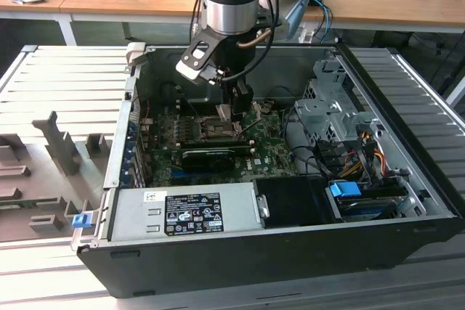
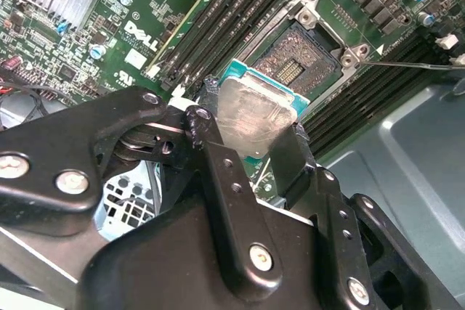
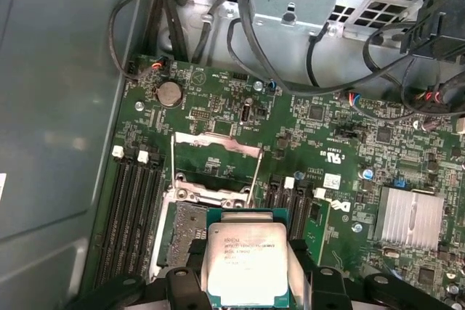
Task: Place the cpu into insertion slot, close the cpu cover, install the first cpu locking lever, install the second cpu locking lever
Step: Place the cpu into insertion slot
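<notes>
The gripper (image 2: pixel 254 120), jaws clamped on the cpu (image 3: pixel 245 263), hangs just above the insertion slot (image 2: pixel 294 64); the cpu cover (image 3: pixel 216 144) stands raised.

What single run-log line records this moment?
gripper: shut on cpu | cpu: held near insertion slot, not seated | cpu cover: open

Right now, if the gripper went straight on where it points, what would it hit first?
Probably the insertion slot: the gripper holds the cpu over that open socket, so the cpu would touch first. The gap is hard to judge.
</notes>
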Robot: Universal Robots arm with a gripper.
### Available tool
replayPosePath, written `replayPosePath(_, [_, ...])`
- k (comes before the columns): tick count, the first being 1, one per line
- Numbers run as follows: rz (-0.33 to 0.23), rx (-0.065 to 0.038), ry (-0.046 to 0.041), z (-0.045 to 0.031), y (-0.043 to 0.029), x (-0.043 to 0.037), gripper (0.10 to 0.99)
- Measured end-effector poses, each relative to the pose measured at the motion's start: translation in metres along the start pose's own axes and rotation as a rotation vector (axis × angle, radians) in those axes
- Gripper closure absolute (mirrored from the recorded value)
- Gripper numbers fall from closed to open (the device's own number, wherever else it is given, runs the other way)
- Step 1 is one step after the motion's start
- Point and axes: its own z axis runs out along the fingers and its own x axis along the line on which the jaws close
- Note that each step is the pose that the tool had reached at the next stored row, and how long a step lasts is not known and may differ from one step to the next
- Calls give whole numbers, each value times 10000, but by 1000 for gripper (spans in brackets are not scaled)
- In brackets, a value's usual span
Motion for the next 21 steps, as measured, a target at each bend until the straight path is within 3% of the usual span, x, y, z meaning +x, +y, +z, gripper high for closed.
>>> replayPosePath(13, [345,-6,-30,8,-1,2,561])
replayPosePath(18, [726,-13,-61,18,-5,7,561])
replayPosePath(21, [919,-16,-79,92,-41,32,561])
